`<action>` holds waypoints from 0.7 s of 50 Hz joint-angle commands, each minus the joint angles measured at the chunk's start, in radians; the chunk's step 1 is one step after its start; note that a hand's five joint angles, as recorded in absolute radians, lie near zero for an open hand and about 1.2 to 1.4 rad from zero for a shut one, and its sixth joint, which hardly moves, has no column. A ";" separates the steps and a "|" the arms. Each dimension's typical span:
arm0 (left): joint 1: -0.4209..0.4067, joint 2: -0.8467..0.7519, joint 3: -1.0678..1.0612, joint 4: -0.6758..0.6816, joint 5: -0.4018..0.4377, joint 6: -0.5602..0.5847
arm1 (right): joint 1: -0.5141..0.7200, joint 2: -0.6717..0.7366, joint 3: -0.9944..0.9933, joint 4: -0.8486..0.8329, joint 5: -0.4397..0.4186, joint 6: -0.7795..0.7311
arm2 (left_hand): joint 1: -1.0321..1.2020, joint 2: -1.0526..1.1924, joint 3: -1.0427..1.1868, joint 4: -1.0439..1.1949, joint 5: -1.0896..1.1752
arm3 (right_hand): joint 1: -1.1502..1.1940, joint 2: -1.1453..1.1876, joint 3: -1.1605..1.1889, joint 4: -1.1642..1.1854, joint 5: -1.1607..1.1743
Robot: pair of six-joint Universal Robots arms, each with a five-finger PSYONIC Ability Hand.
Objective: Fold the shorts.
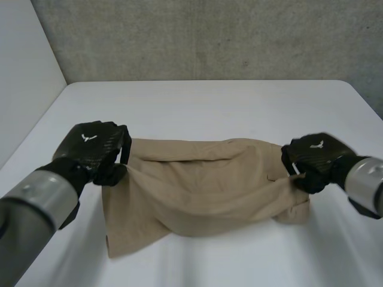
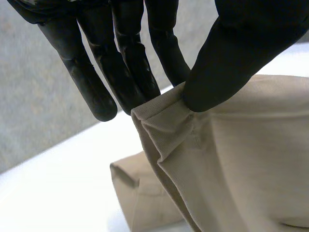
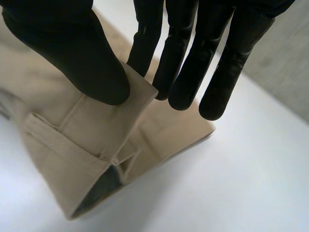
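Two corners of the shorts (image 1: 197, 185), pinched thumb-to-fingers by the left hand (image 1: 93, 146) and the right hand (image 1: 314, 156), should be carried level and taut.

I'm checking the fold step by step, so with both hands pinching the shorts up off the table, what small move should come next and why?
Probably carry both hands together, level, a little toward the far side of the table. The left hand and right hand each pinch an end of the shorts, whose middle sags between them; the edge isn't laid yet.
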 commanded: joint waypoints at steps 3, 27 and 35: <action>0.029 -0.162 0.073 0.023 -0.003 -0.002 | 0.046 0.084 -0.010 -0.025 0.075 0.036 | 0.270 0.199 0.204 0.201 0.258 | 0.085 -0.118 -0.123 -0.132 -0.109; 0.029 -0.119 0.036 0.031 0.000 -0.002 | 0.039 0.047 -0.119 0.265 0.054 0.091 | 0.270 0.199 0.204 0.201 0.258 | -0.397 -0.600 -0.605 -0.614 -0.591; 0.029 -0.131 0.047 0.036 0.002 -0.002 | 0.042 -0.014 -0.073 0.307 0.057 0.093 | 0.270 0.199 0.204 0.201 0.258 | -0.394 -0.597 -0.602 -0.611 -0.588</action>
